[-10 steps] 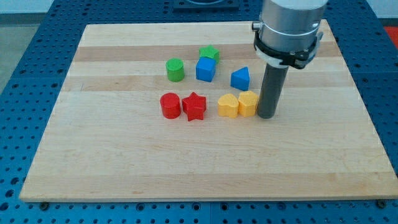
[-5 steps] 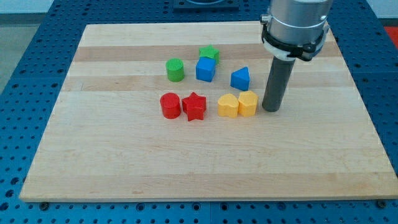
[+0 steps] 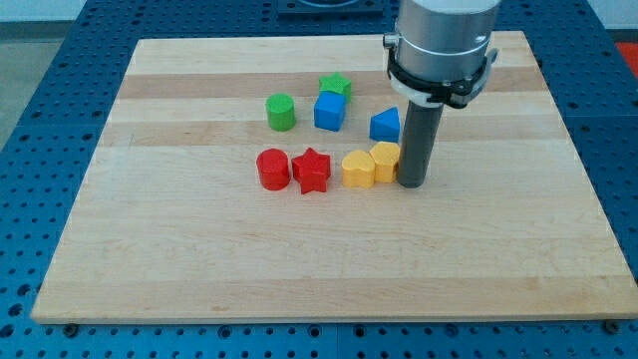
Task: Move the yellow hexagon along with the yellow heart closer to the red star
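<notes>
The red star (image 3: 312,170) lies near the board's middle. The yellow heart (image 3: 358,169) sits just to its right with a small gap between them. The yellow hexagon (image 3: 385,160) touches the heart's right side. My tip (image 3: 413,184) stands against the hexagon's right side, and the rod hides the hexagon's right edge.
A red cylinder (image 3: 272,169) touches the star's left side. A blue triangular block (image 3: 385,125) sits just above the hexagon, just left of the rod. A blue cube (image 3: 330,111), green star (image 3: 335,86) and green cylinder (image 3: 281,112) lie toward the view's top. The wooden board (image 3: 199,259) carries them all.
My tip drew back to the right, then came left against the hexagon. The hexagon and heart slid left, closer to the red star.
</notes>
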Robot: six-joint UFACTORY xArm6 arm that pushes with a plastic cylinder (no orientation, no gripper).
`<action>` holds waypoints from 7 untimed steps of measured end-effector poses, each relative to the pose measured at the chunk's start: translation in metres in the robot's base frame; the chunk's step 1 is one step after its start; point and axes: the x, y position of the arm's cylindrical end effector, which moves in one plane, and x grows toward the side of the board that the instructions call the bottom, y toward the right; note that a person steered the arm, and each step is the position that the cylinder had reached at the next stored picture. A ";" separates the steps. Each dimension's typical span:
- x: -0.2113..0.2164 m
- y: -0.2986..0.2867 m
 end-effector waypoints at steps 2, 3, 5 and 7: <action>0.002 0.030; -0.005 0.042; -0.026 0.042; -0.026 0.023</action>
